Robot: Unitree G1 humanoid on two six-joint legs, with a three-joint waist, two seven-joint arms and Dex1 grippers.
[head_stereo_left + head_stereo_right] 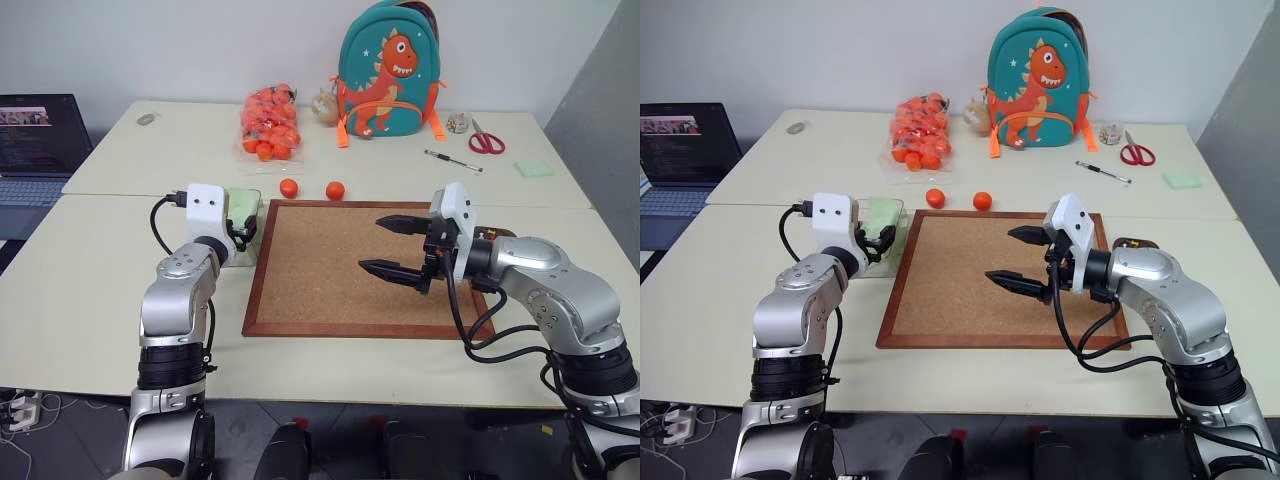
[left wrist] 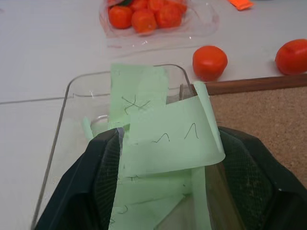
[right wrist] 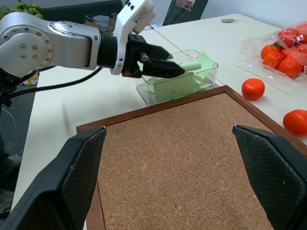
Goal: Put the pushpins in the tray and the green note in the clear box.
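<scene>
Left wrist view: your left hand [image 2: 165, 191], fingers parted, has the green note [image 2: 170, 136] draped over the clear box [image 2: 67, 96]; right hand [image 1: 395, 245] hangs wide, empty.

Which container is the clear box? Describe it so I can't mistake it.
Find the framed corkboard in the table's middle. Against its far corner on the robot's left sits the clear box, with the left pincer at it. It is transparent, low-walled and holds pale green notes, unlike the nearby bag of oranges.
</scene>
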